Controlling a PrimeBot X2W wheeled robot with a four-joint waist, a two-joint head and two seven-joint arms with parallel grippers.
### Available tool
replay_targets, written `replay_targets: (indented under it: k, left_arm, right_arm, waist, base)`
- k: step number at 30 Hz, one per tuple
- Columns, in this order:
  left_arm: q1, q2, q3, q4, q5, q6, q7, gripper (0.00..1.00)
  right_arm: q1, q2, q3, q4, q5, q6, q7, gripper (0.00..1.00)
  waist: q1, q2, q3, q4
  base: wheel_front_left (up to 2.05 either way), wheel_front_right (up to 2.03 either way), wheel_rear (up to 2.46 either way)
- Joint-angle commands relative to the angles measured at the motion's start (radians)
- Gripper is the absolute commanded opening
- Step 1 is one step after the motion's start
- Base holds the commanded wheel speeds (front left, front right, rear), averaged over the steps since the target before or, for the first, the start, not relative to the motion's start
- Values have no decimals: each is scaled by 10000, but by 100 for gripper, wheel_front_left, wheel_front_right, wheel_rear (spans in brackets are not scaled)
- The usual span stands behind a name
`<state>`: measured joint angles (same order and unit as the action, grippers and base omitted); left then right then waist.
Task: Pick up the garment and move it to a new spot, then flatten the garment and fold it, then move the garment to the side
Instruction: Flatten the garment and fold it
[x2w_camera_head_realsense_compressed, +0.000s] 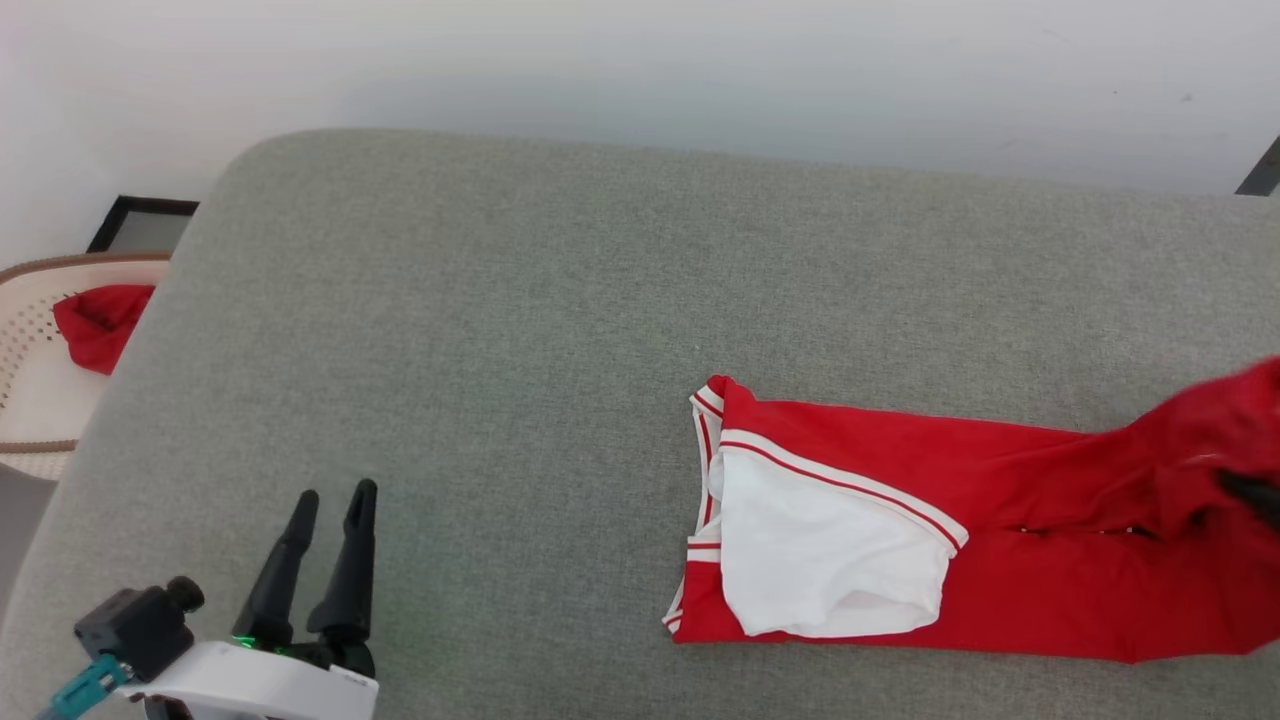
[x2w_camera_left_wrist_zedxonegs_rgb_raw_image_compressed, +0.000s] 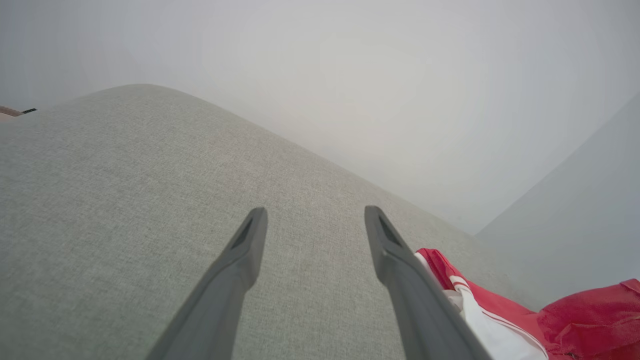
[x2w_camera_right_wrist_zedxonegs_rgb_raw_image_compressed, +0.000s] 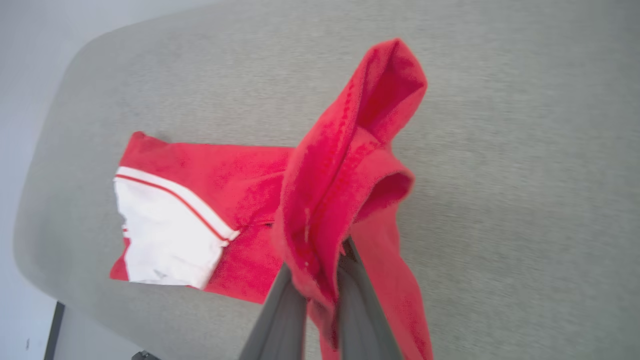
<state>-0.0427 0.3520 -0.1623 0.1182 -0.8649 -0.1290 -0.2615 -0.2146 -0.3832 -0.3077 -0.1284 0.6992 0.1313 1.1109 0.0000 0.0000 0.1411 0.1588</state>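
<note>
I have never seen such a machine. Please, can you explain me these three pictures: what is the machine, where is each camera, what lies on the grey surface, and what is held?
It is a robot with two arms. One picture looks down from its head; the other two come from cameras on its wrists. On the grey cushion lies a red garment with a white sleeve. The right gripper is shut on the garment's red edge, lifting it. The left gripper hangs open over bare cushion. At the left stands a basket holding a small red cloth.
</note>
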Motion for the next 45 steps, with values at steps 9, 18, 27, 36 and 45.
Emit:
replay_targets:
  k: [9, 18, 27, 36, 45]
  left_arm:
    - [-391, -116, -499, 172, -124, -29, -37, 100]
    - [-879, -263, -1026, 467, -243, -29, -39, 100]
    - [-1062, -409, -1147, 588, -322, -29, -39, 100]
    - [-1109, -437, -1020, 614, -321, -29, -37, 100]
    - [-1021, -376, -805, 644, -154, -29, -37, 100]
  right_arm:
    - [-822, 1776, 2181, -787, -169, -11, -46, 0]
    - [-1374, 2523, 4187, 458, -655, -11, -886, 0]
    - [-1714, 2655, 5134, 1702, -1048, -10, -1702, 0]
    - [-2093, 2619, 5844, 2499, -1108, -10, -2291, 100]
    - [-2144, 2353, 6250, 1686, -560, -10, -2430, 100]
  waist:
    - [0, 0, -61, 437]
    - [0, 0, 62, 1046]
    - [0, 0, 182, 1304]
    - [0, 0, 261, 1182]
    - [0, 0, 220, 631]
  base:
    - [0, 0, 0]
    - [0, 0, 0]
    - [0, 0, 0]
    - [0, 0, 0]
    - [0, 0, 0]
